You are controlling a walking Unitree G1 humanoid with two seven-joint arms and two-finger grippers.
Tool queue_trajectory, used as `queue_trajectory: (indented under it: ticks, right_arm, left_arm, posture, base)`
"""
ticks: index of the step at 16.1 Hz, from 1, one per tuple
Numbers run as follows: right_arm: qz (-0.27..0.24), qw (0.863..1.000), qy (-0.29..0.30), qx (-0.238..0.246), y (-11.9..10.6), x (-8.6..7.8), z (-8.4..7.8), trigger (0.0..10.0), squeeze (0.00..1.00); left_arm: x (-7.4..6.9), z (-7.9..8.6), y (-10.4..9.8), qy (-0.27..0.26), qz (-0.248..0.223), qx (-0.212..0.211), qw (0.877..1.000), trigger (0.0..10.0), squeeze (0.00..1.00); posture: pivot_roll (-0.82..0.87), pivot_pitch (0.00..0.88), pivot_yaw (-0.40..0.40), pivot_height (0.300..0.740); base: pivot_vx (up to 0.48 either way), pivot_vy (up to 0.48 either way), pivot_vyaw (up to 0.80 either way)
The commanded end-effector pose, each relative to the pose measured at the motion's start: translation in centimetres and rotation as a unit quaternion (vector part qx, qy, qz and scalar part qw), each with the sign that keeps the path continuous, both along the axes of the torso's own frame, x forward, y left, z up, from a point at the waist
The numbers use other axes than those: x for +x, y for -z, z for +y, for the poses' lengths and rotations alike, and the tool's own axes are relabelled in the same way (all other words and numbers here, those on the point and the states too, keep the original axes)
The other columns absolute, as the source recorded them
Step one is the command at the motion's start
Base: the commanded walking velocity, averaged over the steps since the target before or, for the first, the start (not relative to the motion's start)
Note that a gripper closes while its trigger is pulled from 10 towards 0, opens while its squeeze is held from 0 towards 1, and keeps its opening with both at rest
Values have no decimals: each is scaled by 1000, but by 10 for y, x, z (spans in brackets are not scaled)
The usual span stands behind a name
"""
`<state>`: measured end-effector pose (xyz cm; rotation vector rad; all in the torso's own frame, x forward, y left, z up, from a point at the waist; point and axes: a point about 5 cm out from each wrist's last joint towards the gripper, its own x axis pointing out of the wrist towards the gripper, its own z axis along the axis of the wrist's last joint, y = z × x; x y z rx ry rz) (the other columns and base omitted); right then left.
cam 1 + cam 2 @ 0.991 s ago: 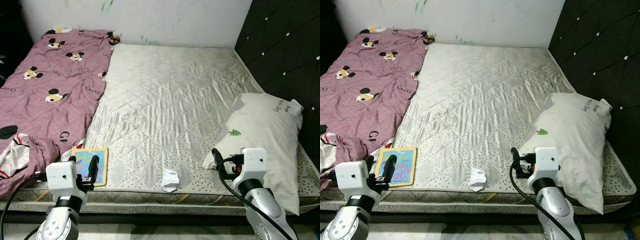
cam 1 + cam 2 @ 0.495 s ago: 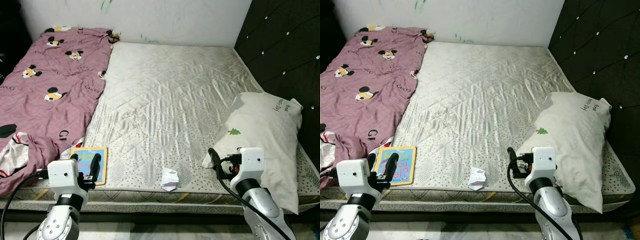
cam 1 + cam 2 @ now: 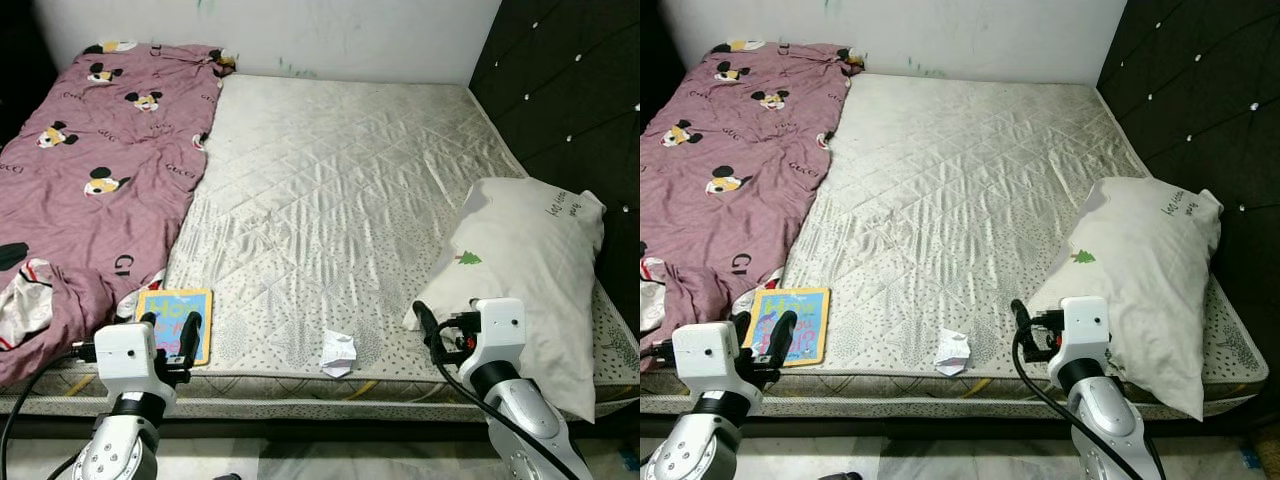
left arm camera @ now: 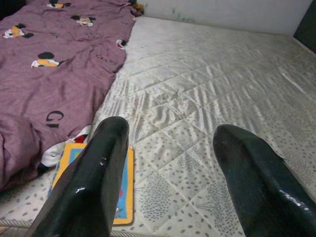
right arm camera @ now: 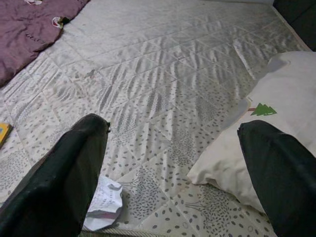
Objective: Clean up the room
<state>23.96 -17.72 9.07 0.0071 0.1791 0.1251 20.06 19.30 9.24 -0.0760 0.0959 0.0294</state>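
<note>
A crumpled white paper (image 3: 340,352) lies near the front edge of the bare quilted mattress (image 3: 340,180). A colourful children's book (image 3: 175,312) rests flat at the front left, beside a purple cartoon-print blanket (image 3: 90,170). A white pillow (image 3: 530,260) with a small green tree lies at the right. My left gripper (image 3: 168,330) hovers open just in front of the book. My right gripper (image 3: 445,325) is open at the pillow's near corner, with the paper (image 5: 103,202) below one finger in the right wrist view. Both hold nothing.
A black tufted headboard (image 3: 570,90) runs along the right side and a white wall (image 3: 330,30) stands behind the bed. A white and red cloth (image 3: 20,310) pokes out from the blanket's front left corner. The mattress middle is bare.
The whole picture has shifted a little, so the camera has moved. The book, paper, pillow and blanket lie where they were, and both grippers stay open.
</note>
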Motion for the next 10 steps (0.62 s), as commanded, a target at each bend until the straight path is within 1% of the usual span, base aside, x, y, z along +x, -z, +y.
queue_trajectory:
  ticks: [1, 2, 4, 10]
  right_arm:
    - [2, 1000, -5, 1, -1, -2, 1, 10000, 0]
    - [3, 1000, -7, 1, -1, -2, 1, 10000, 0]
    - [5, 1000, -10, 3, -1, -2, 1, 10000, 0]
    - [6, 1000, -16, 2, 0, -1, 2, 10000, 0]
  left_arm:
    - [-1, -2, -2, 2, 0, 1, 1000, 10000, 0]
    - [-1, -2, -2, 2, 0, 1, 1000, 10000, 0]
    - [-1, -2, -2, 2, 0, 1, 1000, 10000, 0]
    - [0, -3, -2, 1, -1, 0, 1000, 10000, 0]
  posture:
    - [1, 122, -66, 675]
    - [1, 122, -66, 675]
    - [2, 119, -69, 660]
    - [2, 117, -70, 660]
  base:
    - [0, 0, 0]
    - [0, 0, 0]
    - [0, 0, 0]
    - [0, 0, 0]
